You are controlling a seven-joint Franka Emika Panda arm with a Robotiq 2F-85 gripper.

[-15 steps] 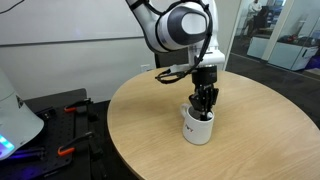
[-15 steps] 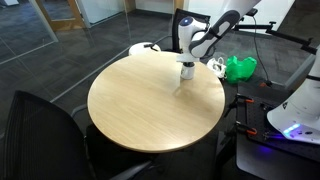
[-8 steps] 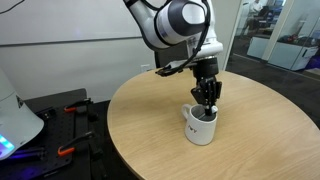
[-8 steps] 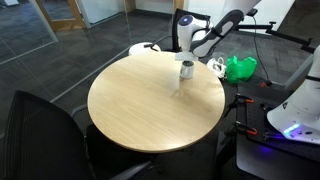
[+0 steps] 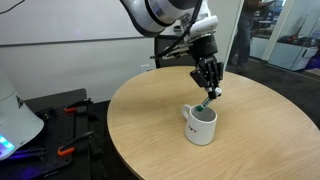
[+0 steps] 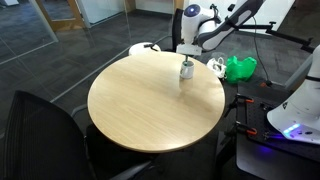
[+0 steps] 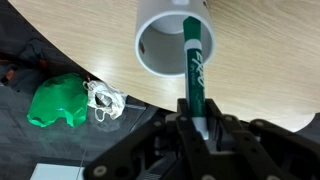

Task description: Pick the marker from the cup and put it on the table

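My gripper (image 5: 211, 92) is shut on the green marker (image 7: 192, 62) and holds it at a slant just above the white cup (image 5: 200, 125). In the wrist view the marker runs from my jaws (image 7: 192, 125) toward the cup's open mouth (image 7: 162, 45), its far tip at the rim. The cup stands on the round light wood table (image 5: 150, 130) near its far edge in an exterior view (image 6: 186, 71). The marker's green end shows below my fingers (image 5: 205, 103). My gripper (image 6: 190, 48) hangs above the cup.
A green bag (image 6: 238, 68) and crumpled white material (image 7: 103, 97) lie on the floor beyond the table edge. A dark chair (image 6: 35, 125) stands at the near side. A red-handled tool (image 5: 70, 110) lies on a black bench beside the table.
My gripper has risen out of the cup with the marker held in it. The cup has stayed in place.
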